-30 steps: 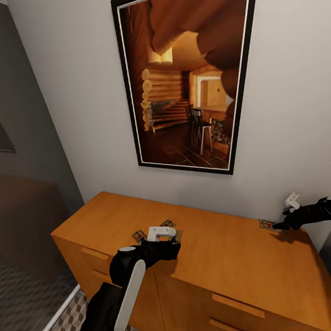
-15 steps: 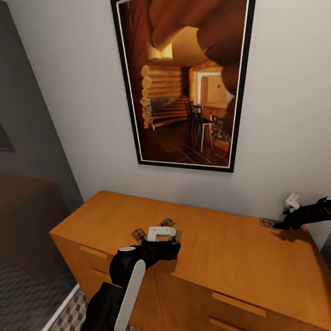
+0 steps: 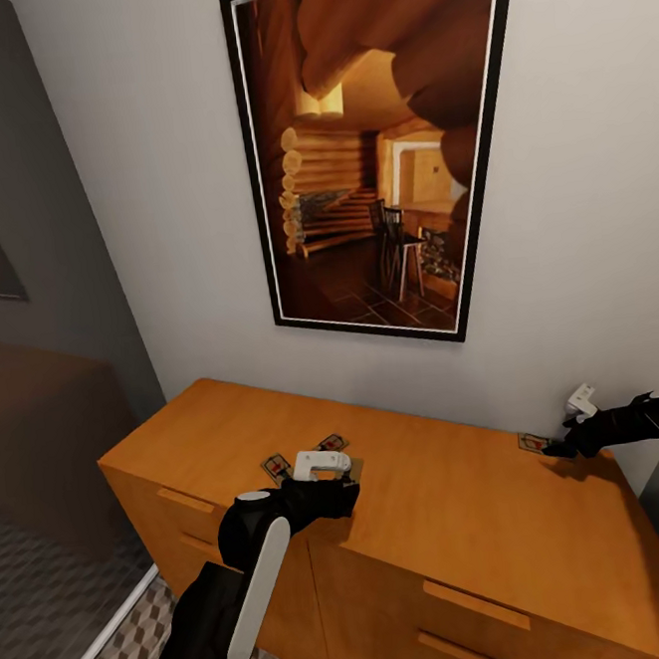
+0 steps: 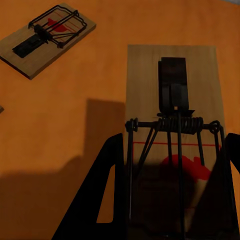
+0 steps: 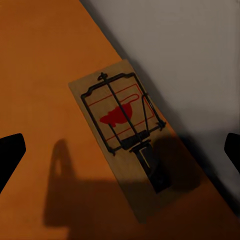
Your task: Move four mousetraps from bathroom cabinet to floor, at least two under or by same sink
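Left gripper [image 4: 172, 200]: fingers spread either side of one mousetrap [image 4: 172, 95], board lying flat between them on the cabinet top. Whether the fingers already press the board edges I cannot tell; I log it as straddling, not gripped. I lined the fingers along the board's long sides because that looks the safest purchase, clear of the spring bar.

Right gripper [image 3: 558, 446]: jaws wide apart in the right wrist view, nothing held, poised above a far-end mousetrap [image 5: 129, 131].

Scene, large to small:
- Wall behind carries a big framed picture [image 3: 374, 156] of a log interior.
- The cabinet [image 3: 456, 518], orange-brown, stands against it; drawer fronts shut.
- The bathroom floor [image 3: 118, 658], cube-patterned tile, shows low beside the cabinet's left end.
- Traps: two near the left gripper in the head view, one [image 3: 277, 466] and another [image 3: 332, 443]; a second board [image 4: 47, 37] lies apart from the straddled one in the left wrist view. The far-end one sits just beside the wall, along the cabinet's back edge, so I judge a top-down approach is the only clean way in.

All the traps I can see are on the cabinet; none is on the floor yet.
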Controlling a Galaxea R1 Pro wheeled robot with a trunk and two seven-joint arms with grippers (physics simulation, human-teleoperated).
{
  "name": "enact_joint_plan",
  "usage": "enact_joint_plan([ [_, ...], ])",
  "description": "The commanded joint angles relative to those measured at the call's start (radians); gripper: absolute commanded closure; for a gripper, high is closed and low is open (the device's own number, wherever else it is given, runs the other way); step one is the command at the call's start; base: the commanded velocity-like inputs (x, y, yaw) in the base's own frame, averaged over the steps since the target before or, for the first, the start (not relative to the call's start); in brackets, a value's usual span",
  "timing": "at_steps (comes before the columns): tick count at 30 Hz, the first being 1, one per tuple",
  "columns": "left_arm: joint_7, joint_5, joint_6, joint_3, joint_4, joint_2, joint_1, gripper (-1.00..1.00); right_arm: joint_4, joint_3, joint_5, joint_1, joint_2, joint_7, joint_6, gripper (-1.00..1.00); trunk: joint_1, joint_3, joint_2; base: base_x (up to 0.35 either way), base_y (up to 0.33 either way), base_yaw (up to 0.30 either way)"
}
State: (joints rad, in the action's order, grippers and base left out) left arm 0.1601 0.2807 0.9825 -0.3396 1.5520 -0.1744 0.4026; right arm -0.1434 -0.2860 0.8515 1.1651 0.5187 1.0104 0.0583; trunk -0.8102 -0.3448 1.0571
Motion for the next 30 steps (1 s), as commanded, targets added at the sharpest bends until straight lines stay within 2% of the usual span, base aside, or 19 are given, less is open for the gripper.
enact_joint_plan([
  [1,0.010,0.009,0.004,0.000,0.001,0.000,0.001,1.00,-0.001,-0.008,0.006,0.001,0.000,0.005,0.006,-1.00,0.000,-0.001,0.001,0.000,0.000,0.000],
  [13,0.010,0.009,0.004,-0.001,0.000,0.000,0.001,1.00,-0.001,-0.008,0.006,0.001,0.000,0.005,0.006,-1.00,0.000,-0.001,0.001,0.000,0.000,0.000],
  [17,0.010,0.009,0.004,-0.002,0.000,0.000,0.001,1.00,-0.001,-0.008,0.006,0.001,0.000,0.005,0.006,-1.00,-0.015,-0.014,0.029,0.000,0.000,0.000],
  [20,0.011,0.008,0.003,-0.018,0.000,0.000,0.001,1.00,-0.001,-0.008,0.006,0.001,0.000,0.005,0.006,-1.00,-0.027,-0.023,0.050,0.000,0.000,0.000],
  [30,0.012,0.008,0.002,-0.040,0.000,0.000,0.001,1.00,-0.001,-0.008,0.006,0.001,0.000,0.005,0.006,-1.00,-0.027,-0.023,0.050,0.000,0.000,0.000],
])
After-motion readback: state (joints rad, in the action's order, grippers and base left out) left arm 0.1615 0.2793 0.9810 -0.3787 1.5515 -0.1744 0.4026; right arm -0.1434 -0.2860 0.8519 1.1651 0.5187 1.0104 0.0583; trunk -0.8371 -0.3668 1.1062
